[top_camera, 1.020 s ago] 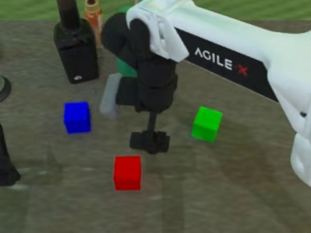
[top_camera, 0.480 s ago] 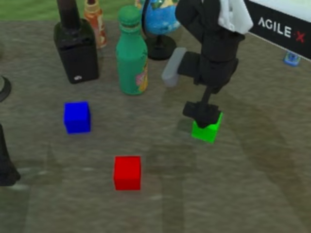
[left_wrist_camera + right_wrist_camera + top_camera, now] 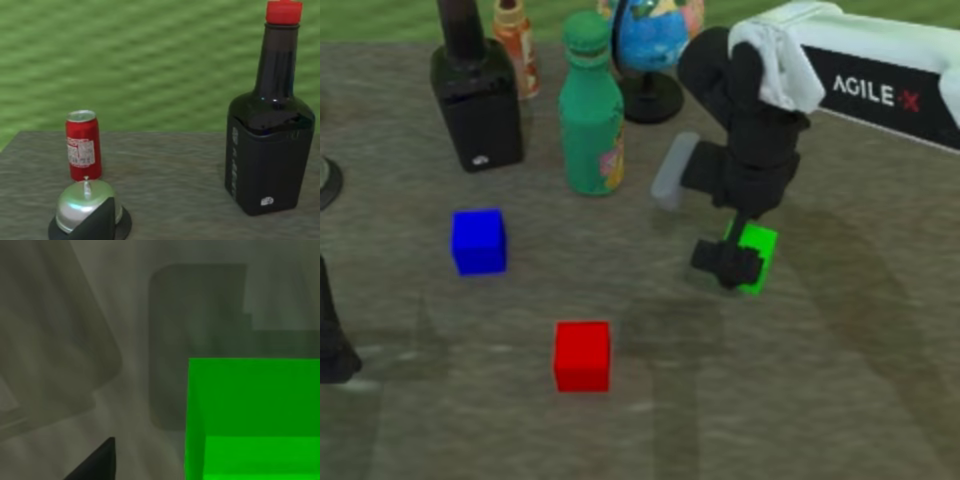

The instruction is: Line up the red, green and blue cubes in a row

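My right gripper [image 3: 732, 262] covers part of the green cube [image 3: 760, 255], so I cannot tell if my fingers are open. In my right wrist view, the cube [image 3: 252, 417] is cut off at the edge. My left gripper is mostly out of sight.

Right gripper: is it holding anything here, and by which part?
Cannot be told. The right gripper is down at the green cube, covering its left part, but no closed hold shows.

a dark sauce bottle [image 3: 476, 100], a green bottle [image 3: 591, 110] and a globe [image 3: 650, 45] stand along the table's [image 3: 820, 400] far edge. a red can [image 3: 83, 145] stands just behind a silver bell [image 3: 90, 210].
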Tool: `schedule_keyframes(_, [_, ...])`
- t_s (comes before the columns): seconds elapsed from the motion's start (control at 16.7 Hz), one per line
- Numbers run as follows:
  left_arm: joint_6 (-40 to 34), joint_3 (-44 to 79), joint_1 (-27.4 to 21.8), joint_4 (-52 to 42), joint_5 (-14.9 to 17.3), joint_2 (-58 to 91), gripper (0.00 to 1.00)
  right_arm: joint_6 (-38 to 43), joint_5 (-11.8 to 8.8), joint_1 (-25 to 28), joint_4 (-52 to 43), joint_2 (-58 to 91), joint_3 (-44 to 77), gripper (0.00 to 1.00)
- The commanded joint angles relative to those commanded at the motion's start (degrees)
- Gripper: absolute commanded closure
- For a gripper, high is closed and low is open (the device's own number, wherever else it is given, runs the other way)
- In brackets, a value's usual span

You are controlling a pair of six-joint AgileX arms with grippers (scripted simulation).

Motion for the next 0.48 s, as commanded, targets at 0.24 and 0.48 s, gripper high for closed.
schedule_keyframes(0.24, [0.0,0.0,0.0,0.0,0.0,0.0,0.00,0.0,0.0,0.0,6.9,1.8,-5.1,0.00])
schedule_keyframes(0.48, [0.0,0.0,0.0,0.0,0.0,0.0,0.00,0.0,0.0,0.0,7.4,2.0,-5.5,0.00])
